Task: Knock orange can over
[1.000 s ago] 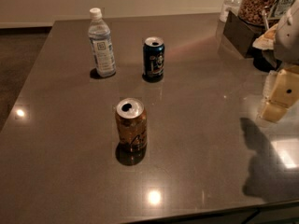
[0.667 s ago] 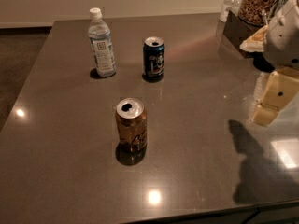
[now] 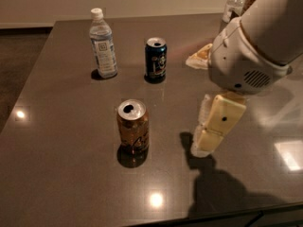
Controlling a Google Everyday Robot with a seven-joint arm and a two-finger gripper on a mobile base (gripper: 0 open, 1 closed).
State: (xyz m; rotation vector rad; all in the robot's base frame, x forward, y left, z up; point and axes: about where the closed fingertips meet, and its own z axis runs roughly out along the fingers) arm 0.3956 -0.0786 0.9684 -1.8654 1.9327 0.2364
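The orange can stands upright near the middle front of the dark table, its silver top open. My gripper hangs from the white arm to the right of the can, about a can's width away, well above the table. Its cream fingers point down and to the left.
A dark blue can stands upright behind the orange can. A clear water bottle stands at the back left. A snack bag and containers lie at the back right, behind the arm. The table's front edge is close below.
The arm and gripper have swung in from the right edge of the table toward the orange can. The cans and the bottle have not moved.
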